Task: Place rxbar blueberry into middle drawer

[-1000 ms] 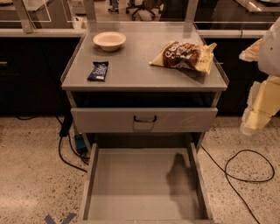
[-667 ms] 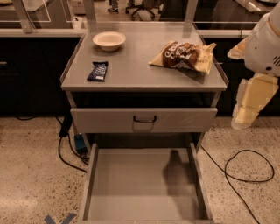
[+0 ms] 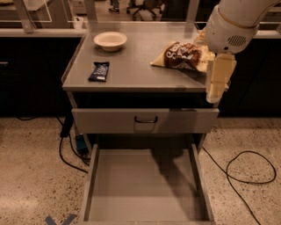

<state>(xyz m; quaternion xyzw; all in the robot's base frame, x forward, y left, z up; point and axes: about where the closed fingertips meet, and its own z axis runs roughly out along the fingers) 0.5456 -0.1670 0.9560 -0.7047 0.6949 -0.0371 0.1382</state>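
At the front of the cabinet (image 3: 140, 83), one drawer (image 3: 131, 189) stood pulled fully out over the speckled floor, its grey bottom partly shadowed on the right. A blue tape mark (image 3: 59, 219) lay on the floor off the cabinet's front left corner, and a black cable (image 3: 246, 176) looped across the floor to the cabinet's right. Above the open drawer, a second drawer (image 3: 105, 121) with a dark handle (image 3: 145, 119) sat shut.

The rxbar blueberry (image 3: 99, 71) lay flat on the cabinet's top, near its front left edge, untouched and well apart from the robot. The gripper (image 3: 218, 81) hung at the cabinet's front right corner, pointing down past the edge of the top; it was open, and it held nothing that could be seen. The white arm (image 3: 230, 26) rose above it, partly covering a brown-and-yellow chip bag (image 3: 180, 56) on the right of the top. A pale bowl (image 3: 110, 40) sat toward the cabinet's back left. Office chairs (image 3: 145, 6) stood beyond the cabinet.
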